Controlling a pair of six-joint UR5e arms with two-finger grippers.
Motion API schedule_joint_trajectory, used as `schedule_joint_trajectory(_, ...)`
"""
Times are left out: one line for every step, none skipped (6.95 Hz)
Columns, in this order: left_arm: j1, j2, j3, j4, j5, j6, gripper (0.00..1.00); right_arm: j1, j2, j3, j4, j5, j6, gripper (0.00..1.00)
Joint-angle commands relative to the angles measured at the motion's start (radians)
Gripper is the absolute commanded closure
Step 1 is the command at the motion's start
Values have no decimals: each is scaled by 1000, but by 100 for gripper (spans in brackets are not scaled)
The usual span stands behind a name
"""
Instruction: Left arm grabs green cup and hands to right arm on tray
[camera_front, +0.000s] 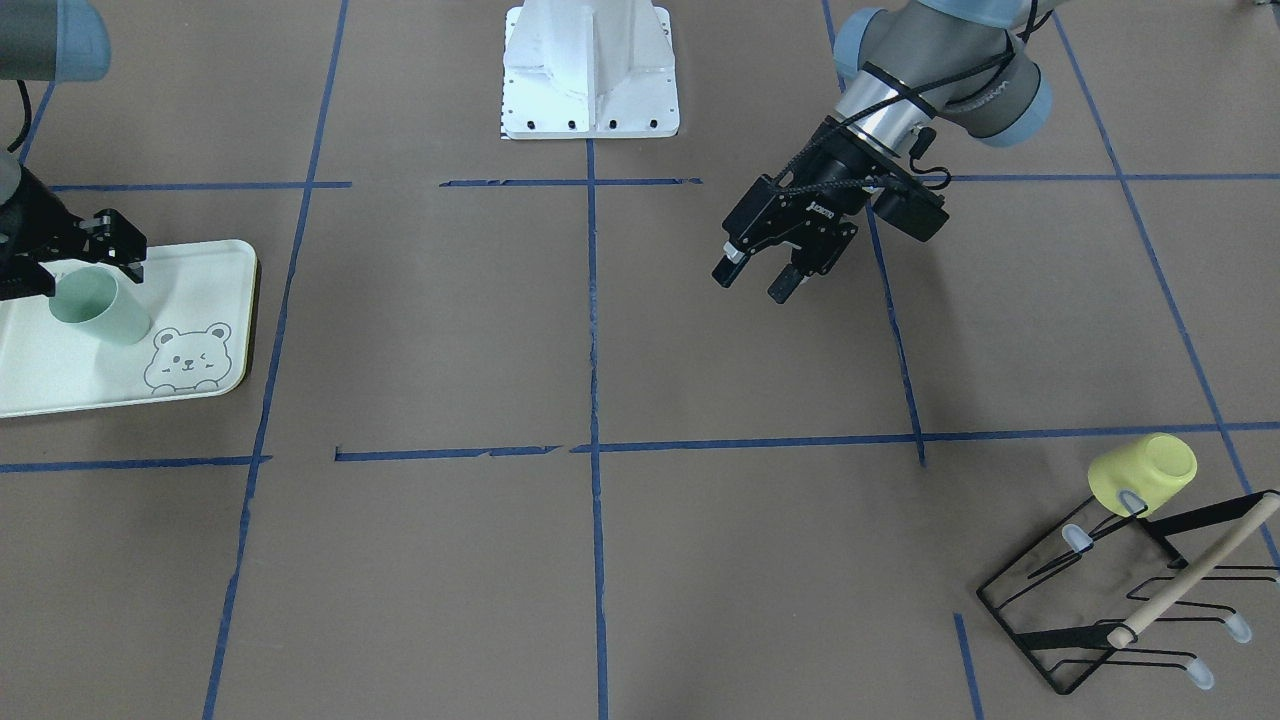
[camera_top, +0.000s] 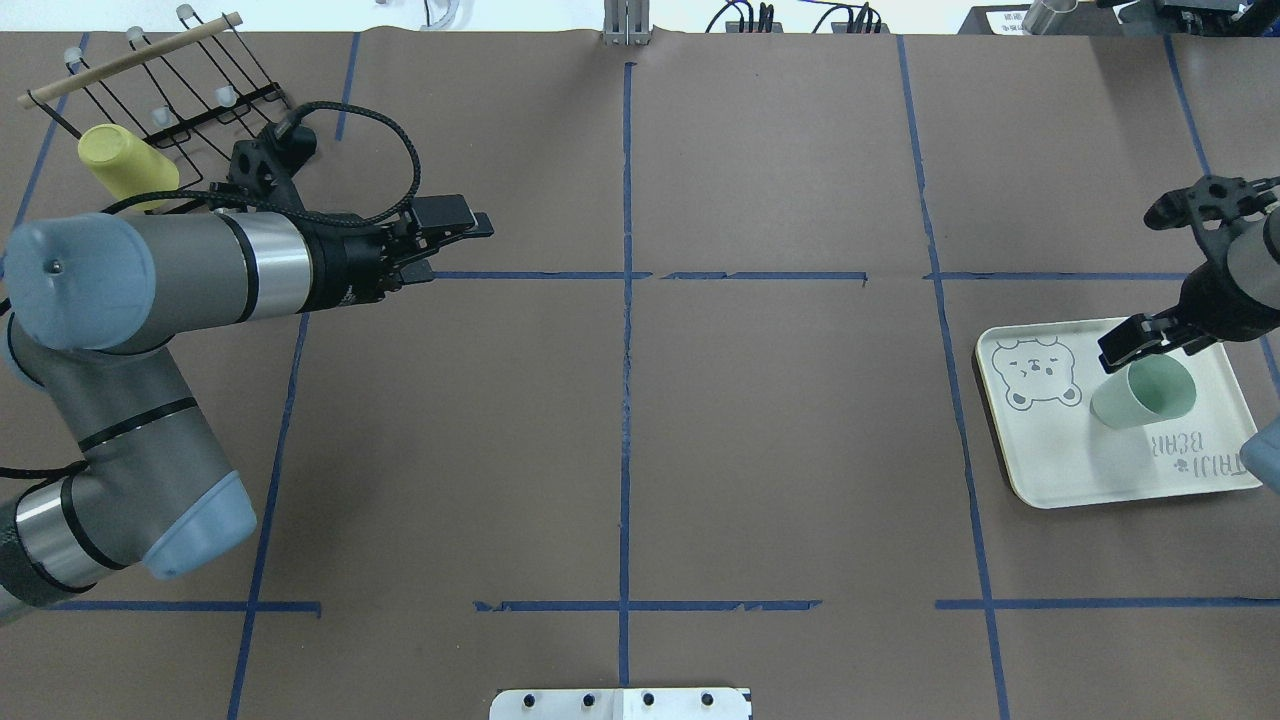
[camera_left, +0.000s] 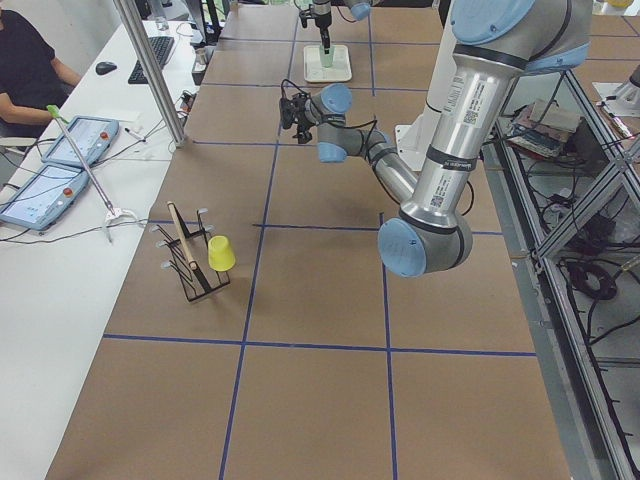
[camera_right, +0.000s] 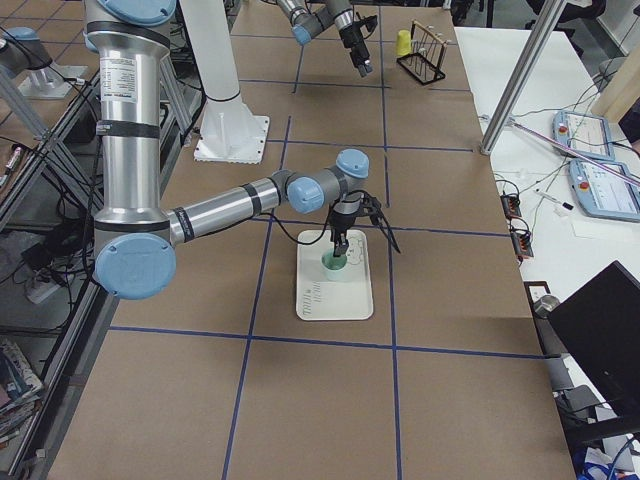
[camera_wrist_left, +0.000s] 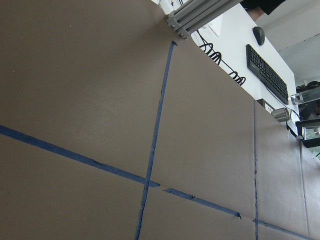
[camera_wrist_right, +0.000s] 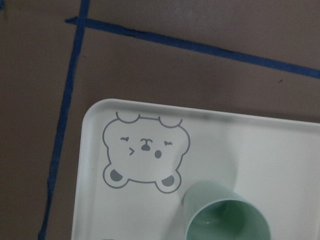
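Right claw (camera_front: 78, 272) low over tray (camera_front: 200, 290) at one end of counter (camera_front: 450, 330). Its fingers are spread wide either side of green cup (camera_front: 105, 312) rim, no squeeze on it; cannot tell if pads touch. Green cup stands mouth-up on tray, just beside bear drawing (camera_front: 188, 358). Left claw (camera_front: 752, 283) hangs above middle of counter, well apart from tray, fingers parted, nothing between them. Yellow cup (camera_front: 1145, 472) upside down on peg of black wire rack (camera_front: 1060, 637), at opposite end of counter.
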Motion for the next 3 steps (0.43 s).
schedule_joint_trajectory(-43, 89, 0, 40, -65, 196, 0, 204, -27, 57, -6, 145, -37, 0)
schedule_joint_trajectory(-122, 150, -3, 121, -167, 367, 0, 304, -45, 26, -31, 203, -174, 0)
schedule_joint_trajectory(-228, 230, -8, 162, -276, 538, 0, 360, -41, -24, -92, 204, -325, 0)
